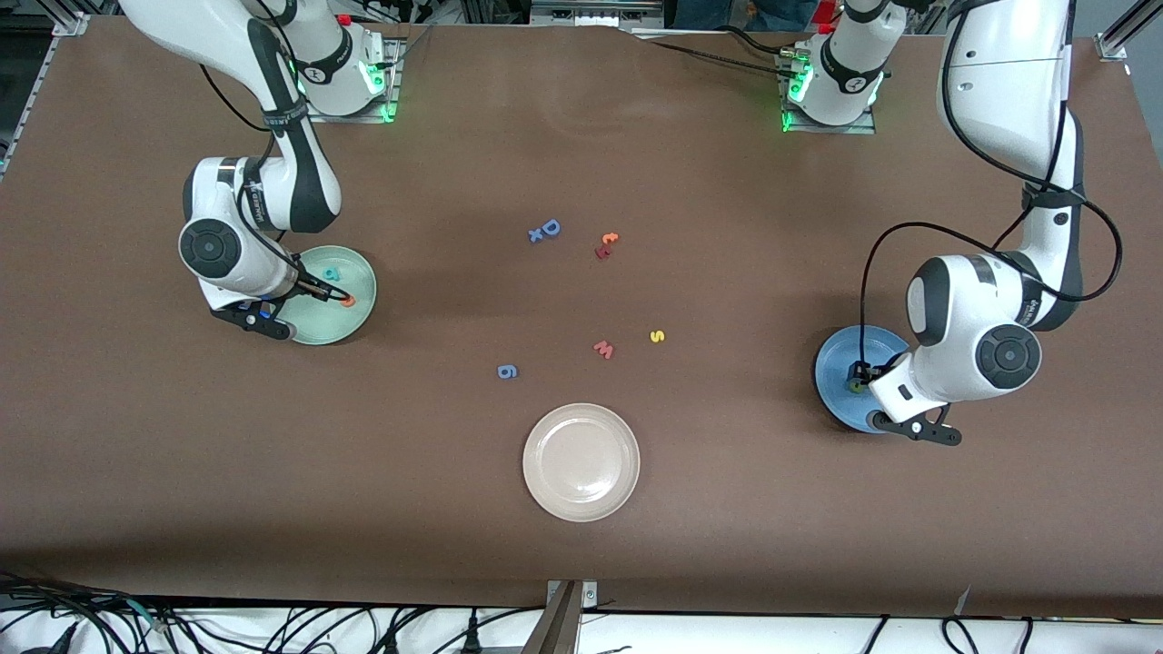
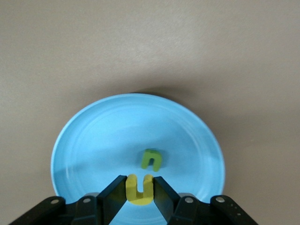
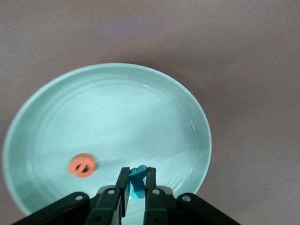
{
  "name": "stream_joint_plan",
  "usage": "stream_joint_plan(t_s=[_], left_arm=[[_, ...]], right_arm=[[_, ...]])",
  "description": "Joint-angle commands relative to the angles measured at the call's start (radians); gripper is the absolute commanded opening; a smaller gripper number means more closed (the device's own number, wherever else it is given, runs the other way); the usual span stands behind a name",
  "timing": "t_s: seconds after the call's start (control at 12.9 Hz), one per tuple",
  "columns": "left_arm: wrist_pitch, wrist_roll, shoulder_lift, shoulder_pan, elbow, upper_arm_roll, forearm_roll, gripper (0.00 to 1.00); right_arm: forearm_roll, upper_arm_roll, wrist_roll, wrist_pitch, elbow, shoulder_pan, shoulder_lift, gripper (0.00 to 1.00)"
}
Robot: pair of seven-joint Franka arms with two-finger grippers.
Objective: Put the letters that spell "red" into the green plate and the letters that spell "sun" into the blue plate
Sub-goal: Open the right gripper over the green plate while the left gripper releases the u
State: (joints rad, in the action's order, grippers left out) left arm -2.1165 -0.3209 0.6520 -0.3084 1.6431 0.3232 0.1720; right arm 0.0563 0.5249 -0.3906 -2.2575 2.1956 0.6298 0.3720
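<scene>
My right gripper (image 3: 137, 174) (image 1: 324, 292) is shut on a teal letter (image 3: 139, 182) low over the green plate (image 3: 117, 103) (image 1: 352, 323). An orange "e" (image 3: 82, 166) (image 1: 347, 301) lies in that plate beside the fingertips. Another teal letter (image 1: 332, 272) lies in it too, hidden in the right wrist view. My left gripper (image 2: 139, 180) (image 1: 860, 370) is shut on a yellow "u" shape (image 2: 139, 191) low over the blue plate (image 2: 108, 131) (image 1: 838, 400). A dark green letter (image 2: 152, 159) (image 1: 856, 386) lies in that plate. The yellow "s" (image 1: 657, 336) lies on the table mid-way between the plates.
A beige-white plate (image 1: 581, 461) sits nearest the front camera. A red "w" (image 1: 603, 349) lies beside the "s", and a blue "6" (image 1: 507, 371) toward the right arm's end. Farther back lie a blue "D" with an "x" (image 1: 545, 230) and an orange and dark red pair (image 1: 606, 245).
</scene>
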Motion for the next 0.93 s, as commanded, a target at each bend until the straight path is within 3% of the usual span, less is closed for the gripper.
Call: stream_joint_plan(t_s=[0.0,0.08,0.15,0.23,0.31,0.46,0.54,0.62,0.7,0.85], left_arm=[[-0.032,-0.162,0.018,0.018,0.0,0.004,0.031,0.24],[-0.058,-0.208,0.026,0.035,0.0,0.004,0.032,0.24],[-0.078,-0.249,0.035,0.046,0.0,0.002,0.034,0.24],[-0.091,-0.289,0.041,0.055,0.0,0.004,0.058,0.24],[-0.092,-0.337,0.044,0.057,0.0,0.004,0.084,0.24],[-0.111,-0.371,0.051,0.061,0.001,0.004,0.101,0.25],[-0.111,-0.371,0.052,0.063,0.001,0.004,0.103,0.32],[-0.111,-0.371,0.054,0.063,0.001,0.004,0.104,0.48],[-0.112,-0.371,0.054,0.063,0.0,0.004,0.104,0.72],[-0.109,-0.362,0.052,0.061,-0.002,0.002,0.104,0.86]], right_arm=[[0.011,-0.002,0.047,-0.011,-0.008,-0.025,0.025,0.05],[0.011,-0.002,0.047,-0.011,-0.01,-0.025,0.03,0.19],[0.01,-0.003,0.05,-0.013,-0.013,-0.025,0.037,0.53],[0.01,-0.003,0.05,-0.017,-0.016,-0.025,0.036,0.79],[0.011,-0.006,0.039,-0.01,-0.031,-0.021,0.028,0.95],[0.011,-0.009,0.041,0.013,-0.057,-0.019,0.01,0.99],[0.011,-0.011,0.039,0.039,-0.074,-0.018,0.002,0.99],[0.011,-0.014,0.041,0.083,-0.114,-0.015,-0.007,0.99],[0.011,-0.016,0.044,0.164,-0.176,-0.012,-0.01,0.99],[0.011,-0.014,0.096,0.351,-0.319,-0.012,-0.007,0.99]])
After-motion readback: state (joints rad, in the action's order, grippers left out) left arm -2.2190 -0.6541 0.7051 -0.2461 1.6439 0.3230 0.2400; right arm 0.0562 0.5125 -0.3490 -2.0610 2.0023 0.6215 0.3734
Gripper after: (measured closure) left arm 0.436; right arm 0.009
